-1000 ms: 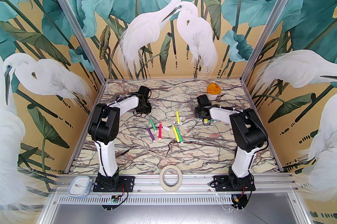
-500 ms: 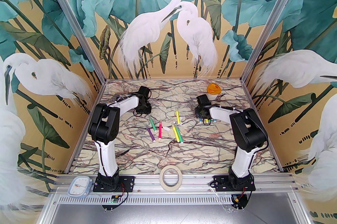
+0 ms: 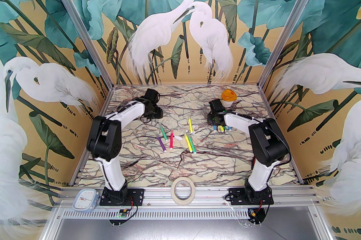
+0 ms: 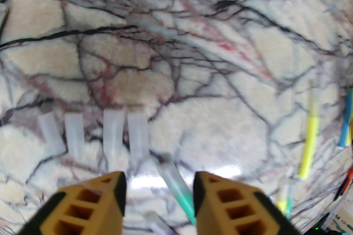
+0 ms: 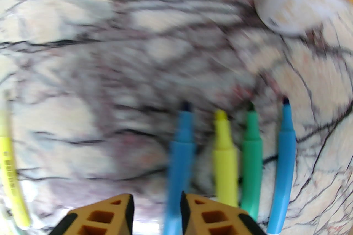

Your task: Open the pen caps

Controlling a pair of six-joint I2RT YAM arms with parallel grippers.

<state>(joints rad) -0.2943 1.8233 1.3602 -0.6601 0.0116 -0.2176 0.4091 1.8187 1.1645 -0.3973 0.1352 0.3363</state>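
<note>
Orange-lidded jar (image 3: 229,95) just beyond uncapped pens (image 5: 224,156)

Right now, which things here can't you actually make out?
Top view: the pens beside the right arm are partly covered by it; their count is unclear.
Right wrist view: blur smears the orange-lidded cup, which the edge also cuts off.
Left wrist view: the green-tinted tube is blurred; cap or pen, unclear.
</note>
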